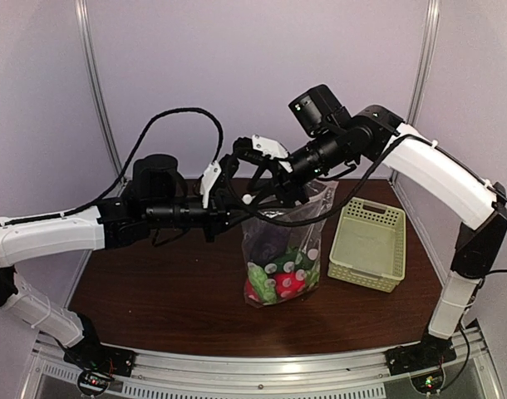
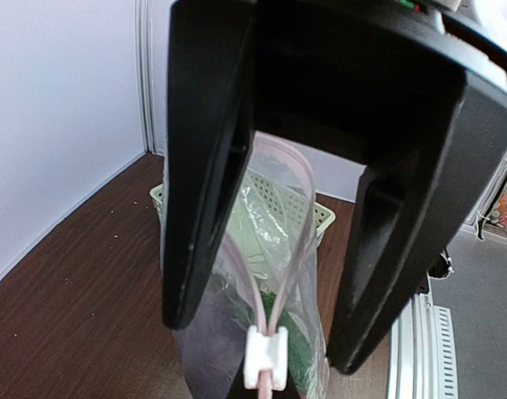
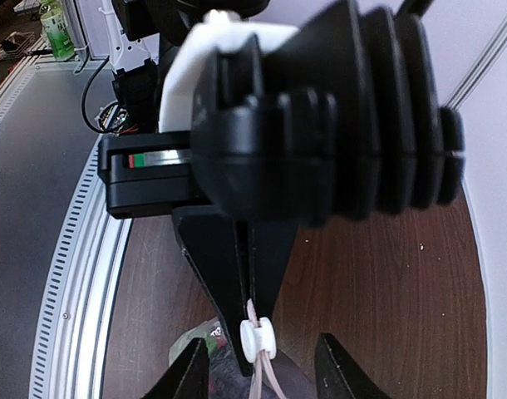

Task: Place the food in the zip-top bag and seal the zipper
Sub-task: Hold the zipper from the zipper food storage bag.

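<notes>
The clear zip-top bag hangs over the table with the food, red, green and purple pieces, in its bottom. My left gripper is shut on the zipper's end; the right wrist view shows its closed fingers just behind the white slider. My right gripper is open, one finger on each side of the slider, not touching it. In the left wrist view the slider sits near me, and beyond it the two pink zipper strips spread apart between the right gripper's fingers.
A pale green perforated basket stands right of the bag, empty as far as I can see. It also shows behind the bag in the left wrist view. The brown tabletop lies below, with the metal rail at the near edge.
</notes>
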You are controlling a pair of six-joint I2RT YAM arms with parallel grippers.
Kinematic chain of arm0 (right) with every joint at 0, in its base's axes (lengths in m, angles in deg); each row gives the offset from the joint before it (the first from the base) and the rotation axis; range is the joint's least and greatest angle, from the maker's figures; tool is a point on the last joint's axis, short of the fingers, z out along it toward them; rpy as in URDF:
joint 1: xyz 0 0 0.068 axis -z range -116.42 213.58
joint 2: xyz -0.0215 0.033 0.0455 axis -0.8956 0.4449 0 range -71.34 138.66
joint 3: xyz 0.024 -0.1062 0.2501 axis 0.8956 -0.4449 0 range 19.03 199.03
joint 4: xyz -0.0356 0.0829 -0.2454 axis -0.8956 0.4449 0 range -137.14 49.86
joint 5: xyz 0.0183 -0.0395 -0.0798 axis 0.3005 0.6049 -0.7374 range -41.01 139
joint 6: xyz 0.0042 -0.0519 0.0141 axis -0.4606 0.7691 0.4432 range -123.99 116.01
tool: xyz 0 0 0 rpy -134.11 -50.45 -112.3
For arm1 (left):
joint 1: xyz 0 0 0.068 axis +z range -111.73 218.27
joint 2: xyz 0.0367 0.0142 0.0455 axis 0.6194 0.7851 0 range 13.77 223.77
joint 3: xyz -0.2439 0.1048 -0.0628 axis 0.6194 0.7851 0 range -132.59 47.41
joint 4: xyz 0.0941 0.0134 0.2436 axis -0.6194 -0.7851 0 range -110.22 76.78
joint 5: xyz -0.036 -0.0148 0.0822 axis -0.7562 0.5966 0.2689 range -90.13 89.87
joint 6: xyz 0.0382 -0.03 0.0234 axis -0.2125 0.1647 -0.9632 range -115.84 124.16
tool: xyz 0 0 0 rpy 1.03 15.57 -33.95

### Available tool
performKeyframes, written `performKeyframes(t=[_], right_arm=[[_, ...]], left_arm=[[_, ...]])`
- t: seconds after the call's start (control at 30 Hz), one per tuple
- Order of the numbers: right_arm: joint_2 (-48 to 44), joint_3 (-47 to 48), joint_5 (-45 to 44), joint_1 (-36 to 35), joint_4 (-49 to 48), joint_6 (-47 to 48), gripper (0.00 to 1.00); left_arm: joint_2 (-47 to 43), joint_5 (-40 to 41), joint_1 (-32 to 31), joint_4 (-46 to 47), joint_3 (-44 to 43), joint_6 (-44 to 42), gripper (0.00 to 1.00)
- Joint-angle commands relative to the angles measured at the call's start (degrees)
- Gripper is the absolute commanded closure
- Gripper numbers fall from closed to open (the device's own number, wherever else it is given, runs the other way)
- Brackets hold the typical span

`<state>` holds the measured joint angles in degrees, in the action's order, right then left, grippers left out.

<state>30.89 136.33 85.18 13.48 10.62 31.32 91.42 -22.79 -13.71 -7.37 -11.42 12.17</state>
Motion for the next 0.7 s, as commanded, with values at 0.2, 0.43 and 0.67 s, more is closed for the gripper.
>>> performKeyframes(t=[0.2,0.43,0.67], right_arm=[[2.1,2.9,0.5,-0.9,2.3,0.4,0.65],[1.8,2.9,0.9,-1.0,2.3,0.0,0.82],[1.9,2.7,0.0,-1.0,2.9,0.0,0.93]], left_arm=[[-1.6,0.7,-0.5,0.8,-1.0,-1.6,1.0],[-1.4,0.8,-0.6,0.6,-1.2,-1.9,1.0],[-1.7,1.9,-0.6,0.5,-0.9,-2.4,1.0]])
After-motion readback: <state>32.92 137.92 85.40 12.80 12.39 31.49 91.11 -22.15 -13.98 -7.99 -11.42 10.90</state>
